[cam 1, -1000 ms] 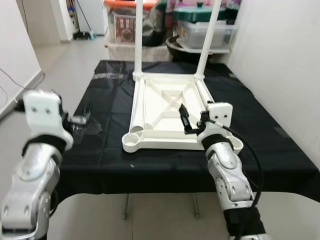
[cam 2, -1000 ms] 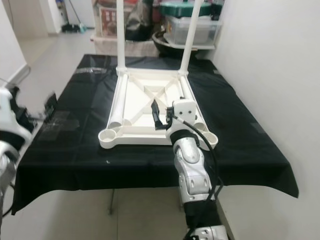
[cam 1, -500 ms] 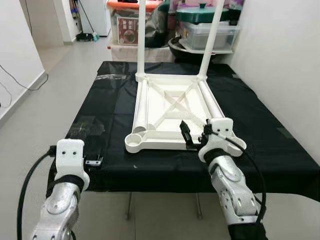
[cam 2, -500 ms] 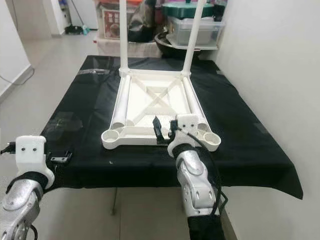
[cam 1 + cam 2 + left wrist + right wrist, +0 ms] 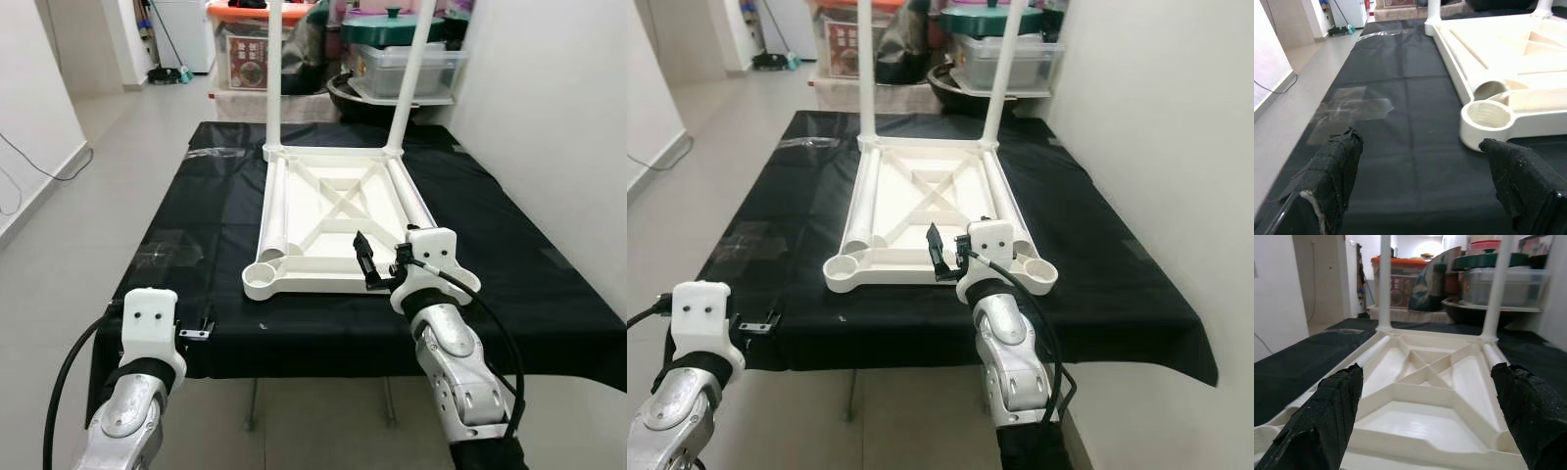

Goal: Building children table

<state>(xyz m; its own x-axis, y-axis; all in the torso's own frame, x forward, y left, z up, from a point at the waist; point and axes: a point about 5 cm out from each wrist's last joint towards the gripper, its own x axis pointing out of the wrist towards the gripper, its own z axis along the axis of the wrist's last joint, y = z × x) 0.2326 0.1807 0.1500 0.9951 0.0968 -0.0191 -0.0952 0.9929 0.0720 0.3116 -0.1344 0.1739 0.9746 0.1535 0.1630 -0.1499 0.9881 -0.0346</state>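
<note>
The right gripper (image 5: 364,262) is held just over the near edge of the upturned white plastic tabletop (image 5: 333,211), fingers spread wide and nothing between them. The left gripper (image 5: 196,332) is parked at the near edge of the black-covered work table (image 5: 549,294), well apart from the tabletop, fingers also wide apart and empty.

The tabletop lies underside-up in the middle of the black cloth. It's judged to be light, stiff moulded plastic, probably a bit slick, so a pinch on a flat face could slip. A better hold is expected on the raised rim or one of the cross ribs.

Counted up:
- Two legs (image 5: 408,73) are already standing in the far corner sockets.
- Two loose legs (image 5: 273,201) are lying along the long sides inside the frame; those look like easy round tubes to be gripped mid-length.
- Two empty sockets (image 5: 258,274) are left at the near corners.

Behind the work table, some storage bins (image 5: 402,54) are stacked.
</note>
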